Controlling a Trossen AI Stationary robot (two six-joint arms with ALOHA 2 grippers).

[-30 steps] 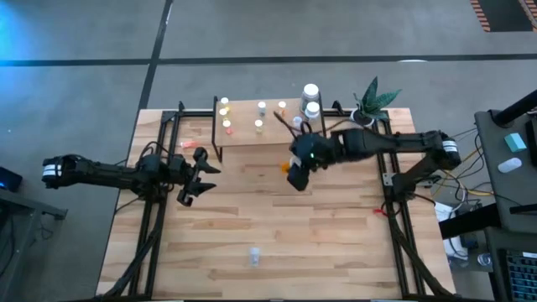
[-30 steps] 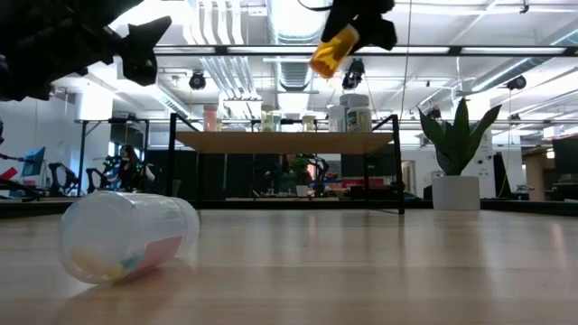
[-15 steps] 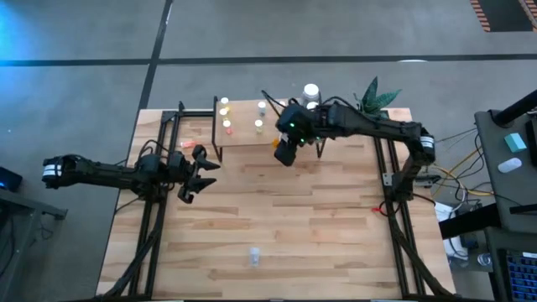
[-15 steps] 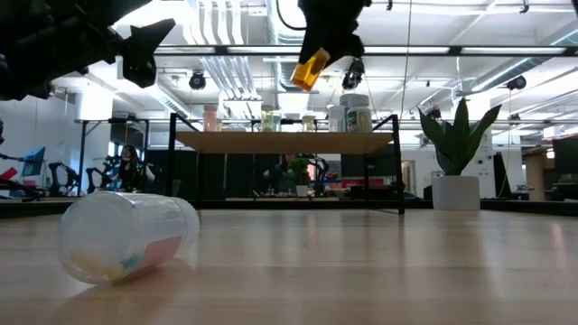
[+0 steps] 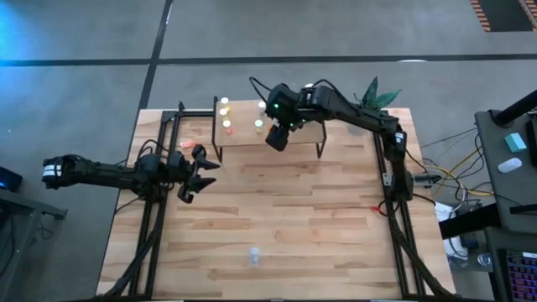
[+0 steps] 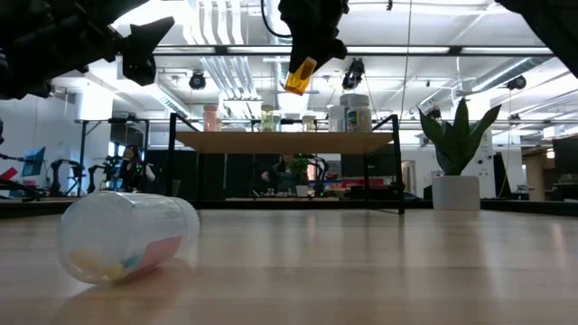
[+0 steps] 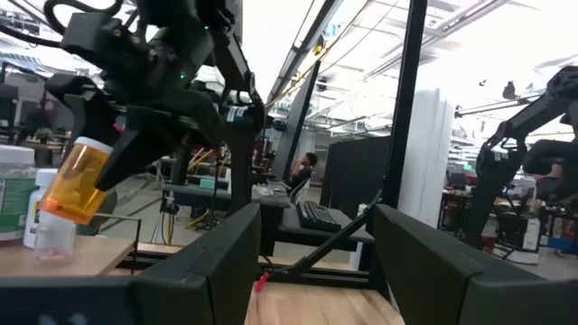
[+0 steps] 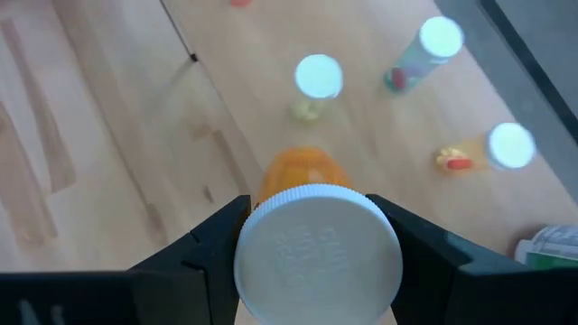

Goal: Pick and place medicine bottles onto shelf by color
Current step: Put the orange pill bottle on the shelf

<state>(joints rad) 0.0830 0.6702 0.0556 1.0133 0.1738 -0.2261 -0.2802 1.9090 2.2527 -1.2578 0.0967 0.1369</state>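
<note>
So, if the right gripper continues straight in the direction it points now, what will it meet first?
Probably the shelf. The right gripper, shut on the orange bottle, points down at its bare wood beside a small yellow vial. Depth is unclear.

The surface (image 5: pixel 277 218) is pale wood planks with visible grain and a smooth, faintly sheeny finish; the shelf (image 5: pixel 243 134) is the same light wood on thin matt black metal legs. The orange bottle (image 8: pixel 302 171) looks like translucent glossy plastic under a matt white ridged cap (image 8: pixel 318 253), and the lying vial (image 6: pixel 126 235) is clear, slightly frosted plastic.
</note>
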